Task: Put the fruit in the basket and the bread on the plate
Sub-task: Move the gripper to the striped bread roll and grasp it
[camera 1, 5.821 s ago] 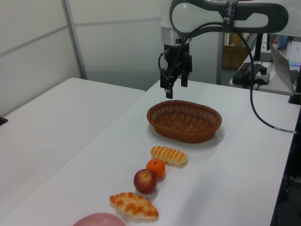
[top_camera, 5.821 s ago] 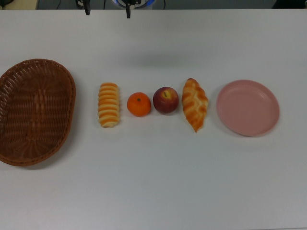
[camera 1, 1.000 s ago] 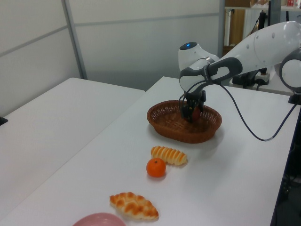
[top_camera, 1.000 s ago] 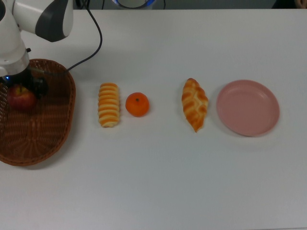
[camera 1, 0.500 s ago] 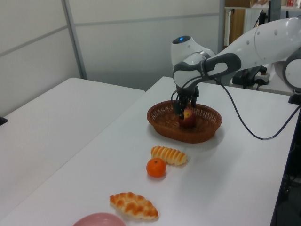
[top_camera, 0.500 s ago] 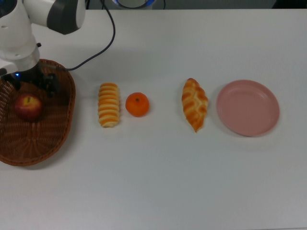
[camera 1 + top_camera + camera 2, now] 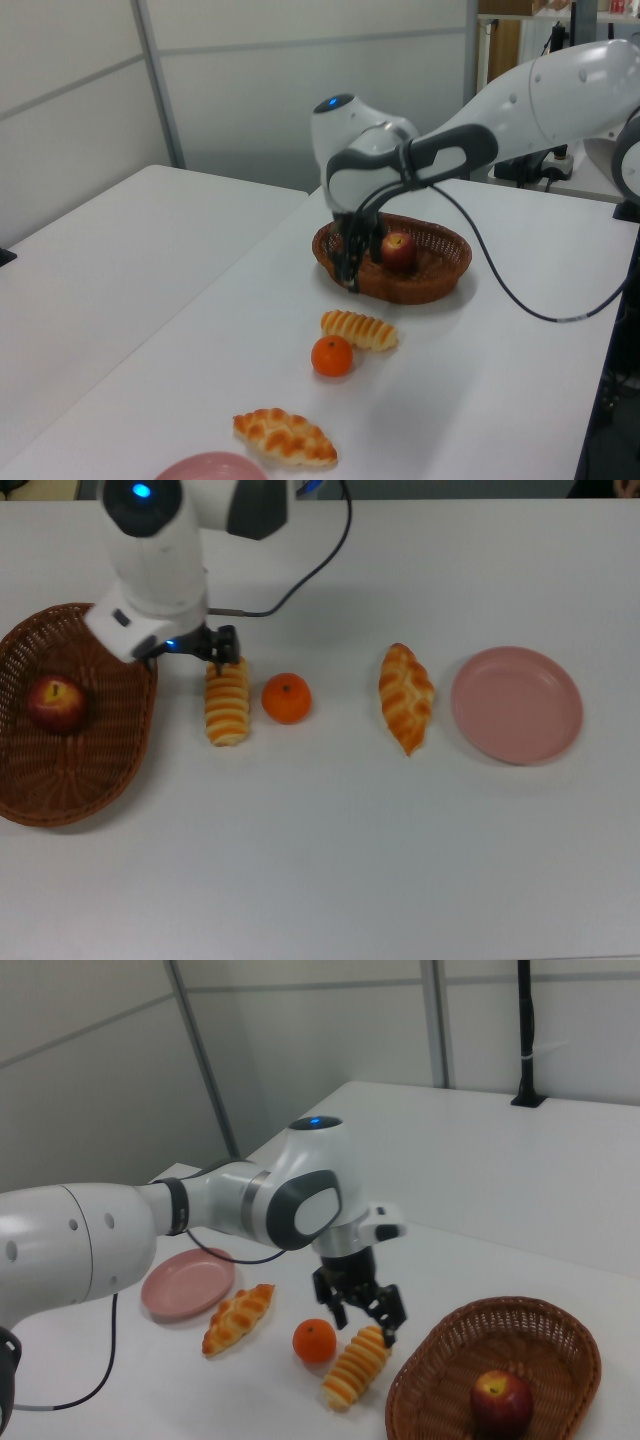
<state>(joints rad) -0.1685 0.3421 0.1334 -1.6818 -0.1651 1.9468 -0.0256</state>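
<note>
White table: apple (image 7: 55, 704) now left in basket (image 7: 110, 770), open empty end effector (image 7: 365, 1317) over striped roll (image 7: 227, 702).

White table (image 7: 330, 860) carried scene. Second white table (image 7: 90, 250) stood beside it. Grey wall panels (image 7: 260, 90) stood behind.

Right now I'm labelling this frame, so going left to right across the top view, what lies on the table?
basket holding the apple → striped roll, with the gripper above its far end → mandarin → braided loaf → pink plate
</note>
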